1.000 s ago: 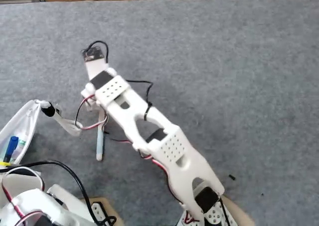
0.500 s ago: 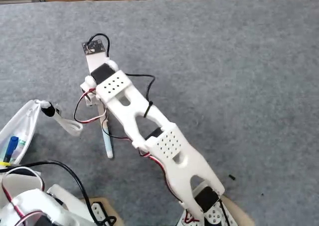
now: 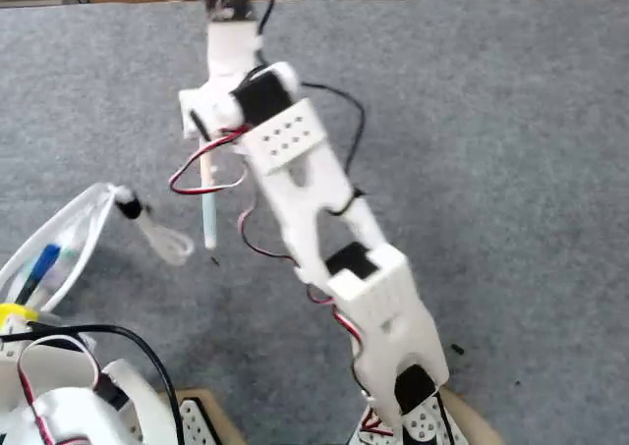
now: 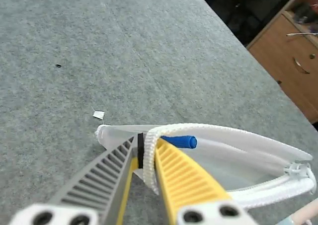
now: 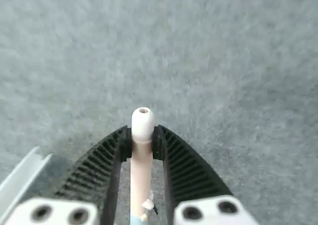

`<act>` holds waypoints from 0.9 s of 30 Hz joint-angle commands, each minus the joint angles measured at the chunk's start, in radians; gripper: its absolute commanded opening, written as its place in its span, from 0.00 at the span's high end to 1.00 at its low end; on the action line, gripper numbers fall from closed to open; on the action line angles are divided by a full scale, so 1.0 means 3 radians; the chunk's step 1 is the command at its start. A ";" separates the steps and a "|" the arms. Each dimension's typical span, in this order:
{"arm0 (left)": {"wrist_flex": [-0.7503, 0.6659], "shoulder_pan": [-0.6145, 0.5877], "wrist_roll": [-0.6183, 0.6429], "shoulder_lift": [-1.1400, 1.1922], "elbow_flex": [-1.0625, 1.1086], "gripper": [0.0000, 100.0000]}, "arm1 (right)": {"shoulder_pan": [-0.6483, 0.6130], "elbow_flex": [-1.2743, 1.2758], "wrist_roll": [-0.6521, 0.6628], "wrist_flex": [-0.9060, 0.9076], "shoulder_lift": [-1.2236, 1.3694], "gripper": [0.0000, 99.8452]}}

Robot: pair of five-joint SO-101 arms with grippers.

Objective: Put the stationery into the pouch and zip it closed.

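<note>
1. Your left gripper [image 4: 144, 146] is clamped on the zipper rim of the pouch [image 4: 233, 131], toward the end away from the slider. This grip appears to lift one lip and hold the mouth open so that an item can be dropped in.
2. A blue marker [image 4: 178, 141] already lies inside the pouch, just behind the clamped rim.
3. Your right gripper [image 5: 142, 133] is closed on the pale pen [image 5: 142, 119] close to its rounded top end, and the pen is held roughly level in the jaws. Holding it near the top leaves the long part free to enter the pouch first.
4. In the high view, the pale pen [image 3: 208, 207] sits beside the slider end of the pouch, just past the zipper pull [image 3: 162, 237]. It appears to be off the grey table [image 3: 491, 121].
5. The pale pen is not yet over the pouch mouth. The likely next step is to carry it across and align it along the opening.
6. Zipping cannot start until the pen is inside.
</note>
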 commanded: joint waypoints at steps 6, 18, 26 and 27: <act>0.0000 0.1118 0.0511 0.0010 -0.0417 0.97 | 0.0189 0.0550 0.0000 0.0026 -0.1680 0.99; -0.0015 0.2125 0.0767 0.0036 -0.0130 0.97 | 0.0251 0.1291 0.0476 -0.0481 -0.3562 0.99; -0.0015 0.2100 0.0772 0.0026 -0.0090 0.97 | -0.0455 0.2432 0.0864 -0.1422 -0.4391 0.99; -0.0015 0.2100 0.0772 0.0015 -0.0090 0.97 | -0.0557 0.2631 0.0890 -0.1591 -0.4488 0.99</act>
